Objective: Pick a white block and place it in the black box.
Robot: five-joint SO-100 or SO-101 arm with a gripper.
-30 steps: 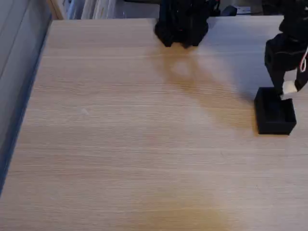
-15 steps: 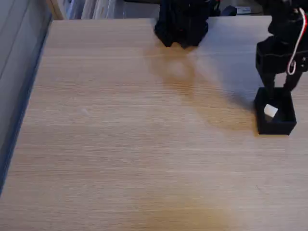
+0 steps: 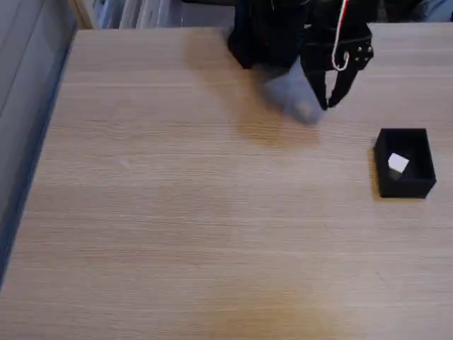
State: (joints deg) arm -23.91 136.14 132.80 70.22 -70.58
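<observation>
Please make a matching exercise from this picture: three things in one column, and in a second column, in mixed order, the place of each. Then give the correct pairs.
Things:
1. small plain white cube
2. matte black open-topped box
3. black two-finger gripper with red and white wires

Places:
A. on the wooden table, at the right side of the fixed view
B. above the far part of the table, away from the box
C. inside the box

Pairs: 1-C, 2-A, 3-B
</observation>
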